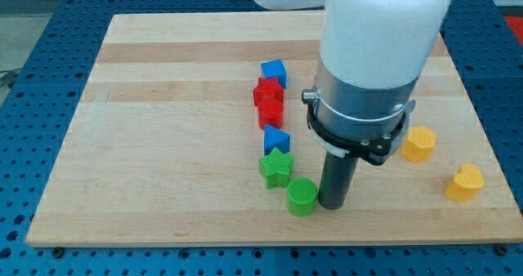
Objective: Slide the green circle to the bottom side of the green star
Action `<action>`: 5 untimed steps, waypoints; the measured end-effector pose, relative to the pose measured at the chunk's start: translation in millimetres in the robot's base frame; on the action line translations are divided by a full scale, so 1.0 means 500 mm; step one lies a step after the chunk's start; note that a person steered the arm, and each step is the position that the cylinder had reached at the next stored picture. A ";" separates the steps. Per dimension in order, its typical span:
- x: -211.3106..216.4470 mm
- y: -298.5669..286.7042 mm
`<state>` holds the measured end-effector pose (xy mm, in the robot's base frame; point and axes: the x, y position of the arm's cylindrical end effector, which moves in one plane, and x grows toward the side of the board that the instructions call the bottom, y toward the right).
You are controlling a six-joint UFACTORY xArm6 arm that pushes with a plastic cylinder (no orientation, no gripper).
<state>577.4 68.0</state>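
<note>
The green circle (301, 197) lies near the board's bottom edge, just below and to the right of the green star (276, 167). The two green blocks are close together, nearly touching. My tip (332, 204) stands directly right of the green circle, touching or almost touching its right side. The dark rod rises from there into the white arm that fills the view's top right.
A blue triangle (276, 139) sits just above the green star. Above it are two red blocks (268, 101) and a blue block (274, 71) in a column. Two yellow blocks (418, 143) (464, 182) lie at the right. The board's bottom edge (270, 240) is close below.
</note>
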 end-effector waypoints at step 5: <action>0.012 -0.061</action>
